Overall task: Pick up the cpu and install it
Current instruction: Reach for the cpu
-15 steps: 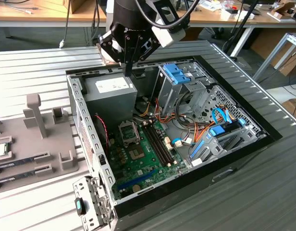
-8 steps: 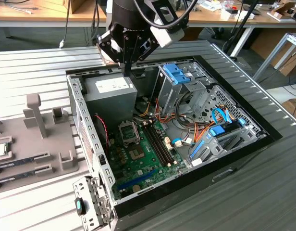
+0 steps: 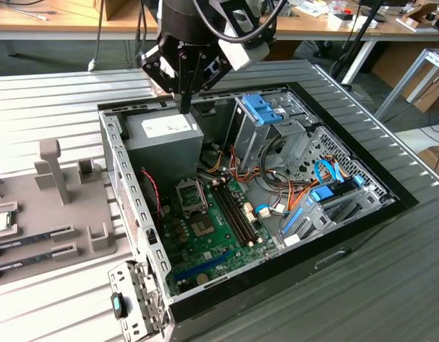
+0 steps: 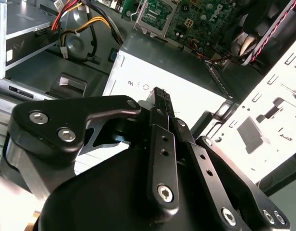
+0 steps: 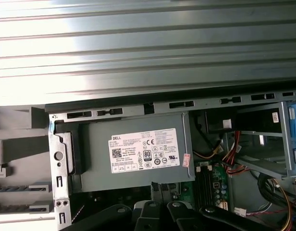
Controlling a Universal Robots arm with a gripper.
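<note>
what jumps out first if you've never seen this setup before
The open computer case fills the middle of the exterior view, its green board laid bare. Just above the grey power-supply box at the case's far end hangs the black gripper, jaws shut with nothing seen between them. The cpu lies on the grey tray at the exterior view's left.

You have an open computer case (image 3: 123, 178) lying on the ribbed metal table (image 3: 390, 285). Inside it, the grey power supply (image 3: 166, 139) sits in a far corner. The green motherboard (image 3: 205, 235) lies nearer the exterior camera, and the blue drive brackets (image 3: 262, 108) stand toward the exterior view's right. On that view's left, beside the case, a grey fixture tray (image 3: 55, 214) carries two long memory sticks (image 3: 34, 236).
</note>
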